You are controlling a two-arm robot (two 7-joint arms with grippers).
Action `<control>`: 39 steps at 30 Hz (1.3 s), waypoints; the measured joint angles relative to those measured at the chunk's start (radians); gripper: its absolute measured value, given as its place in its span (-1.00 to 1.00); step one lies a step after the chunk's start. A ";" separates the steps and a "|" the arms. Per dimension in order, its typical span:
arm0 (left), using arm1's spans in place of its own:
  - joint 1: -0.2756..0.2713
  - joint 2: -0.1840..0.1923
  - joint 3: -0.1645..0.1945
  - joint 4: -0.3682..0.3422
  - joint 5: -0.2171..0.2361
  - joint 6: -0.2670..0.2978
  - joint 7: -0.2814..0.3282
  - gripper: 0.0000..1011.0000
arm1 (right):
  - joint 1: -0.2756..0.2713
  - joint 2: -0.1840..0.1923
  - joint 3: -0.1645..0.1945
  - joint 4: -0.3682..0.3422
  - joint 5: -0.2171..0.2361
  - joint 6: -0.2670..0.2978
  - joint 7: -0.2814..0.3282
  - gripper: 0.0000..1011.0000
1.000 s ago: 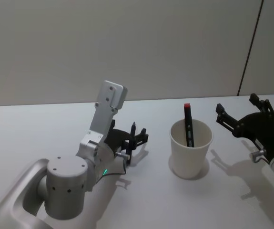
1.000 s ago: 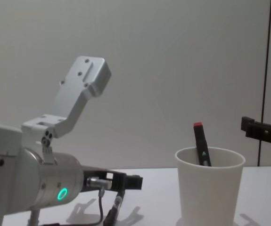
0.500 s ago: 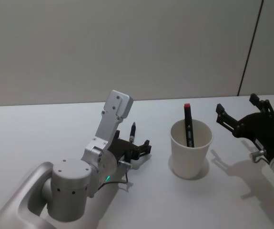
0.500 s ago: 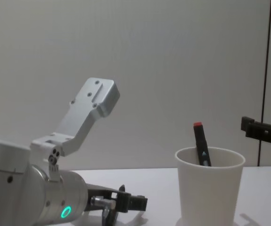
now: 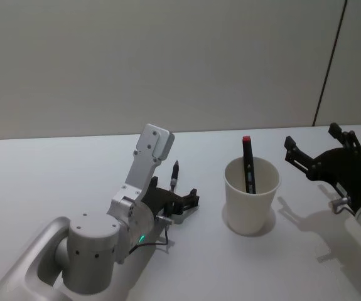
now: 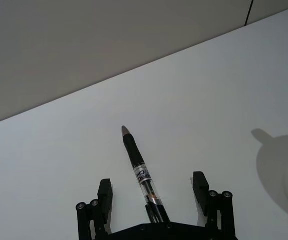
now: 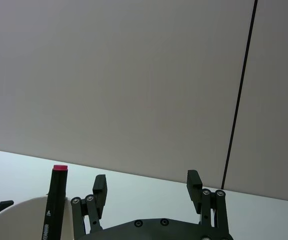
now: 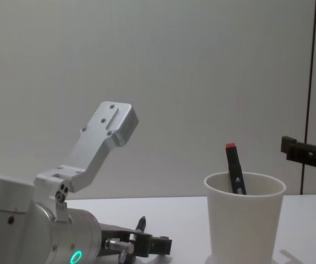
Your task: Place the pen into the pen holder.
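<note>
Inside the spread left claw (image 6: pixel 152 179), black clear-barrelled pen (image 6: pixel 137 165), white tapered pen holder (image 5: pixel 251 202) nearby, right claw (image 7: pixel 147 178) spread.

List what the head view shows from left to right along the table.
Left pincer, open astride the pen → pen holder, a red-capped marker standing in it → right pincer, open.

Dark pen (image 5: pixel 174 174), left of pen holder (image 5: pixel 249 212) — upright white cup
</note>
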State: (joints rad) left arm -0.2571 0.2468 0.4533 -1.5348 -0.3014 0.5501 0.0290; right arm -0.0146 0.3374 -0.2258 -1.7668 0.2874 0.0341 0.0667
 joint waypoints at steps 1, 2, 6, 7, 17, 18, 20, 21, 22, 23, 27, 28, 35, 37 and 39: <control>0.001 0.000 -0.001 0.002 -0.001 -0.002 -0.001 0.98 | 0.000 0.000 0.000 0.000 0.000 0.000 0.000 0.98; 0.001 -0.001 -0.001 0.002 -0.002 -0.003 -0.001 0.98 | 0.000 0.000 0.000 0.000 0.000 0.000 0.000 0.98; 0.003 -0.001 -0.003 0.006 -0.004 -0.010 -0.003 0.98 | 0.000 0.000 0.000 0.000 0.000 0.000 0.000 0.98; 0.004 -0.001 -0.004 0.006 -0.004 -0.010 -0.003 0.98 | 0.000 0.000 0.000 0.000 0.000 0.000 0.000 0.98; 0.006 -0.002 -0.006 0.009 -0.006 -0.016 -0.004 0.90 | 0.000 0.000 0.000 0.000 0.000 0.000 0.000 0.98; 0.007 -0.002 -0.006 0.010 -0.006 -0.016 -0.004 0.87 | 0.000 0.000 0.000 0.000 0.000 0.000 0.000 0.98; 0.007 -0.003 -0.006 0.010 -0.006 -0.017 -0.004 0.84 | 0.000 0.000 0.000 0.000 0.000 0.000 0.000 0.98; 0.007 -0.003 -0.007 0.010 -0.007 -0.017 -0.004 0.83 | 0.000 0.000 0.000 0.000 0.000 0.000 0.000 0.98; 0.007 -0.003 -0.007 0.011 -0.007 -0.018 -0.004 0.82 | 0.000 0.000 0.000 0.000 0.000 0.000 0.000 0.98; 0.007 -0.003 -0.007 0.011 -0.007 -0.018 -0.004 0.81 | 0.000 0.000 0.000 0.000 0.000 0.000 0.000 0.98; 0.008 -0.003 -0.007 0.012 -0.007 -0.018 -0.005 0.77 | 0.000 0.000 0.000 0.000 0.000 0.000 0.000 0.98; 0.008 -0.003 -0.007 0.012 -0.007 -0.019 -0.005 0.76 | 0.000 0.000 0.000 0.000 0.000 0.000 0.000 0.98; 0.008 -0.003 -0.008 0.013 -0.007 -0.019 -0.005 0.69 | 0.000 0.000 0.000 0.000 0.000 0.000 0.000 0.98; 0.008 -0.002 -0.008 0.013 -0.007 -0.019 -0.004 0.66 | 0.000 0.000 0.000 0.000 0.000 0.000 0.000 0.98; 0.008 -0.003 -0.008 0.013 -0.007 -0.019 -0.004 0.63 | 0.000 0.000 0.000 0.000 0.000 0.000 0.000 0.98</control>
State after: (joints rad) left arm -0.2488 0.2443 0.4454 -1.5213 -0.3084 0.5312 0.0246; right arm -0.0146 0.3374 -0.2259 -1.7667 0.2874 0.0341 0.0668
